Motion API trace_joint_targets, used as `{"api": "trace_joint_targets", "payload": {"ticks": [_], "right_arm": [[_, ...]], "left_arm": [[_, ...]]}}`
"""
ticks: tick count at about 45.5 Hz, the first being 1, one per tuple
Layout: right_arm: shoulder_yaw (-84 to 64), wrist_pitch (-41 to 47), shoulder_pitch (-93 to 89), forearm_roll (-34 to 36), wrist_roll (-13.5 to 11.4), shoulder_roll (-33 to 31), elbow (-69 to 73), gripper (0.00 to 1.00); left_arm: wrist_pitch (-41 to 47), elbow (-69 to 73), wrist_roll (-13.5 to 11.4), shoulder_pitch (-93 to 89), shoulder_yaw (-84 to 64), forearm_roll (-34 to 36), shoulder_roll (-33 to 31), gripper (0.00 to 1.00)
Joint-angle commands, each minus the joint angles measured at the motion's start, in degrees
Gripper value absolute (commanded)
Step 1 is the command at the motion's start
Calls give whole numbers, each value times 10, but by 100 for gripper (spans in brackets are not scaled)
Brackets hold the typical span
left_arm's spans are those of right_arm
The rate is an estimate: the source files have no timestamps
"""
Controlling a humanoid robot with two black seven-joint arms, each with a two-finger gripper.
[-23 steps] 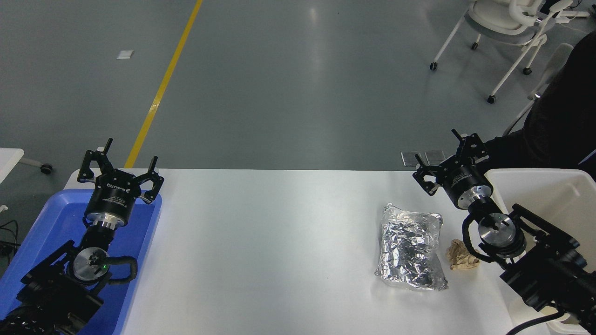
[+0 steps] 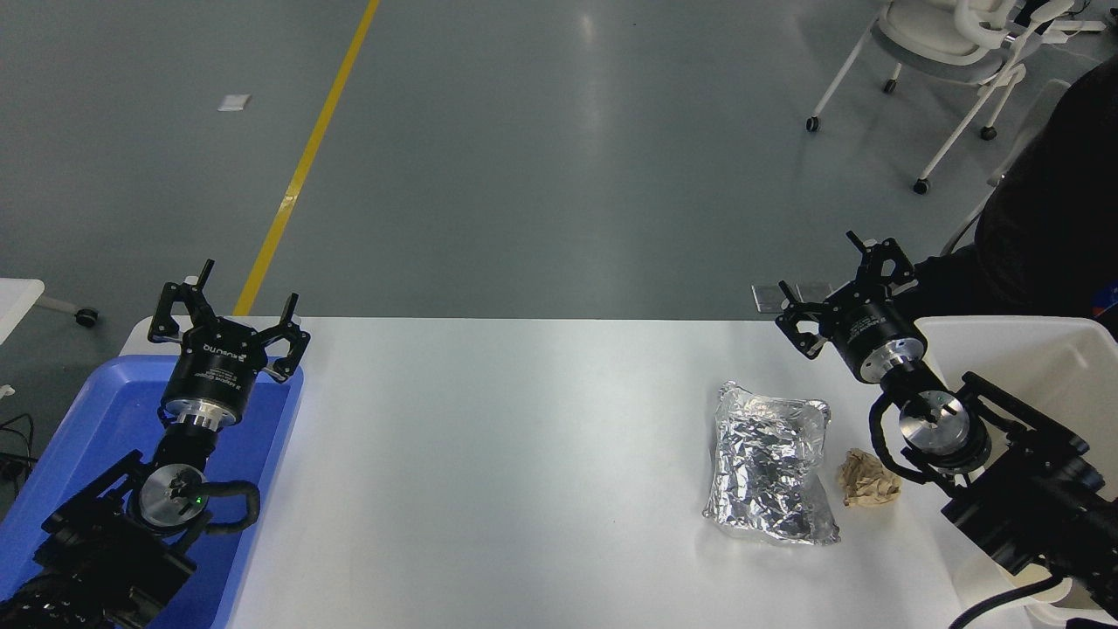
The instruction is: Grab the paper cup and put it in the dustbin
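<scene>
The cup is partly hidden in this view. The bin (image 2: 1048, 367), off-white with sloping walls, is cut off at the right edge, partly behind the right arm. The right gripper (image 2: 845, 293) hangs empty, fingers spread, at the far right; the left gripper (image 2: 229, 307), spread too, is over the tray (image 2: 96, 411).

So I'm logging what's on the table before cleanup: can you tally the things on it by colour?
Silver: 1, the foil packet
Tan: 1, the crumpled paper ball
Blue: 1, the tray
Off-white: 2, the dustbin and the paper cup
Total: 5. The paper cup shows only partly in this view.
</scene>
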Motion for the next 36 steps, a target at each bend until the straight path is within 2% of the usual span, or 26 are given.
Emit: {"api": "trace_joint_targets", "payload": {"ticks": [1,14,27,36], "right_arm": [[-112,-3,93,-92,-3,-44,43,100],[-357,3,263,-246,-2,-160,155,100],[-607,37,441,-286,1,-173,203,100],[-815,62,609,-292,6,-172,287,100]], "left_arm": [[0,1,0,0,0,-1,0,100],[0,1,0,0,1,0,0,100],[0,1,0,0,1,-1,0,100],[1,0,0,0,1,-1,0,100]]}}
